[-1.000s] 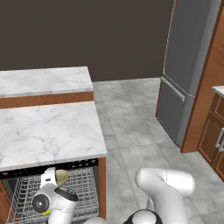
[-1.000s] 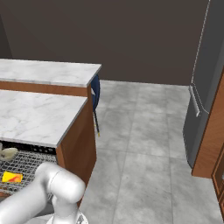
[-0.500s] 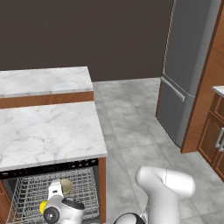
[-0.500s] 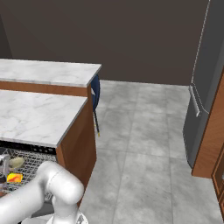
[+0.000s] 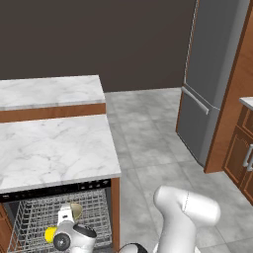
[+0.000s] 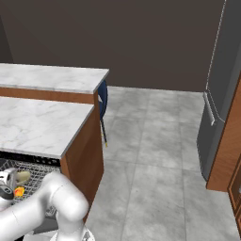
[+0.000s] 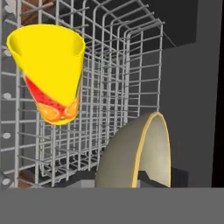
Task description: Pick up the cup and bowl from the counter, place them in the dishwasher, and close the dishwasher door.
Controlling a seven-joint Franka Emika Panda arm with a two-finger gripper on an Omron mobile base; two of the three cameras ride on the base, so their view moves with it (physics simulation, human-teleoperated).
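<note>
Presently, I find the fingers (image 5: 65, 216) low in the lower left of the left base view, inside the open dishwasher (image 5: 59, 190), over its grey wire rack (image 5: 29, 217).

Item one, the bowl (image 5: 75, 211): olive-tan, standing on edge, touching the end of the hand. In the hand view the bowl (image 7: 131, 153) rises from the bottom centre, its lighter inside facing right. The fingertips themselves are hidden there, but the bowl sits exactly where they close, so I record the fingers as clamped on the bowl.

Item two, the cup (image 7: 50, 70): yellow with a red-orange patch, in the upper left of the hand view, lying tilted against the rack wires (image 7: 113, 65), mouth toward the top of the frame. In the left base view the cup (image 5: 49, 234) shows just left of the wrist, inside the rack. In the right base view the cup (image 6: 18, 191) lies just below the bowl (image 6: 21, 177) at the far left edge.

Item three, the counter (image 5: 54, 148): white marble, directly above the dishwasher.
</note>
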